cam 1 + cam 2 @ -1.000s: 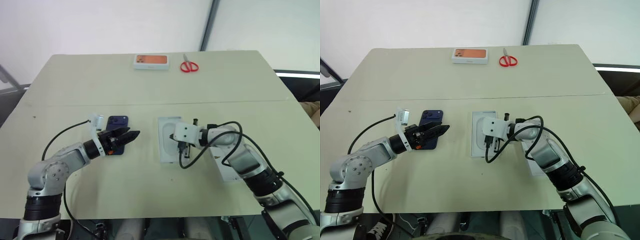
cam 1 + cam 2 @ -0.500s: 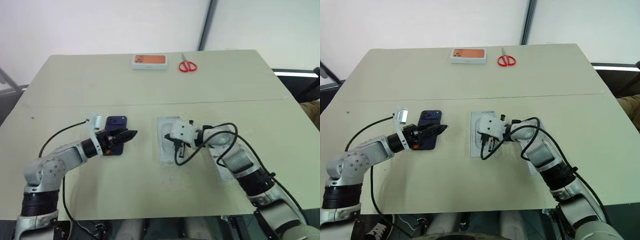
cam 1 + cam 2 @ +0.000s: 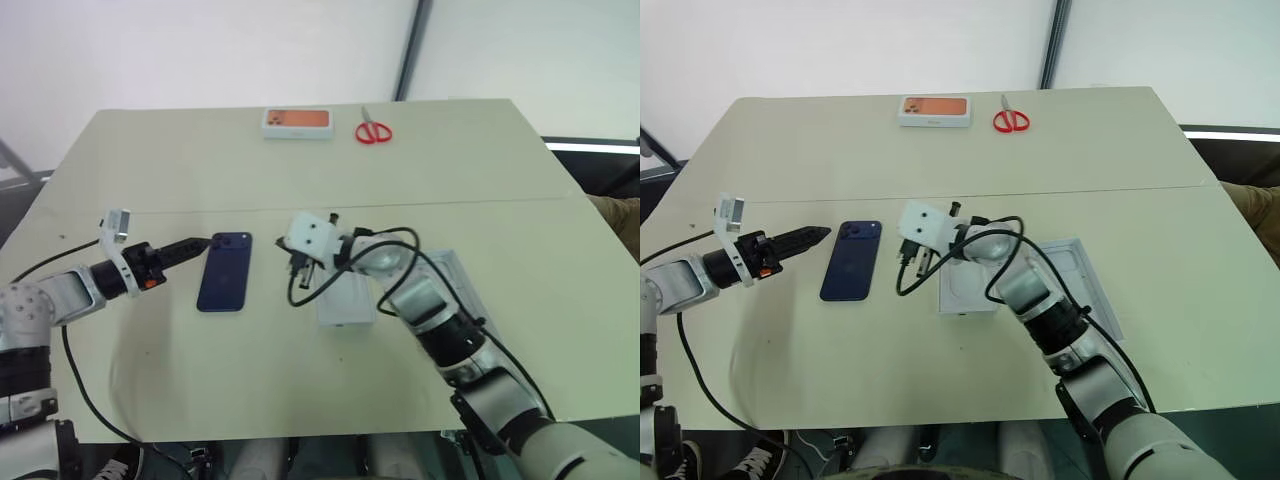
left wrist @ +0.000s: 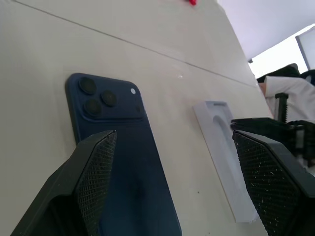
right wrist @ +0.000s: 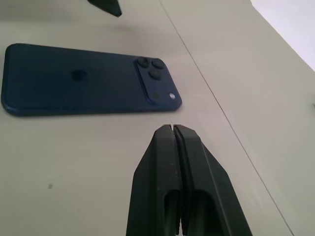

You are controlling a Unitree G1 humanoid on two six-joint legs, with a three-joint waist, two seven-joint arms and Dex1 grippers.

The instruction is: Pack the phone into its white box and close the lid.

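The dark navy phone (image 3: 224, 271) lies flat on the table, back up, camera cluster at its far end. My left gripper (image 3: 196, 243) hovers just left of the phone's far corner, open, with its mesh-faced fingers (image 4: 93, 172) spread wide and nothing between them. My right gripper (image 5: 172, 129) is shut and empty, low over the table between the phone and the white box (image 3: 345, 297). The box lies open with its moulded tray up, and my right arm partly covers it. The lid (image 3: 1081, 277) rests on the table to the right of the box, inside up.
A small orange-topped box (image 3: 297, 122) and red scissors (image 3: 373, 131) sit near the table's far edge. A seam (image 3: 500, 205) crosses the tabletop behind the work area. Cables hang from both wrists.
My left gripper has drawn back to the left off the phone, which stays flat on the table. My right gripper has swung left from over the white box toward the phone.
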